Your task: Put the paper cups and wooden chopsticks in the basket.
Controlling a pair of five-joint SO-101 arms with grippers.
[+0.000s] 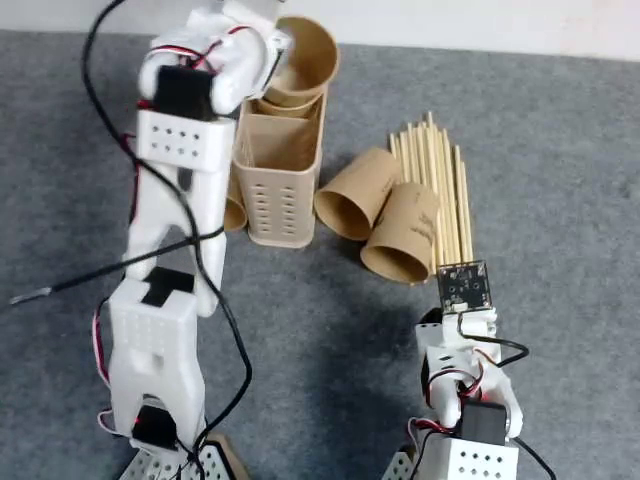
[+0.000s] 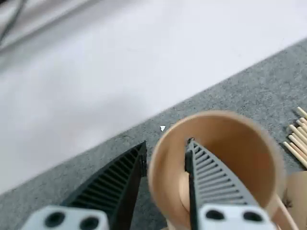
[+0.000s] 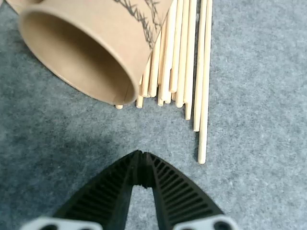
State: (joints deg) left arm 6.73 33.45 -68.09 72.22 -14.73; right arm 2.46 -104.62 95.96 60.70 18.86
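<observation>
Jaws of the left gripper (image 2: 166,143) stand spread astride the rim of a tan paper cup (image 2: 235,143), one inside and one outside, neither clearly pressing. That cup sits nested at the far end of the beige perforated plastic basket (image 1: 280,195). On the right gripper (image 3: 142,155) the jaws are pressed together, empty, over the grey worktop (image 3: 254,124). Just ahead lie the pale wooden chopsticks (image 3: 180,57), long axis running away from it, beside a tipped brown paper cup (image 3: 86,48). The right arm is nearer.
</observation>
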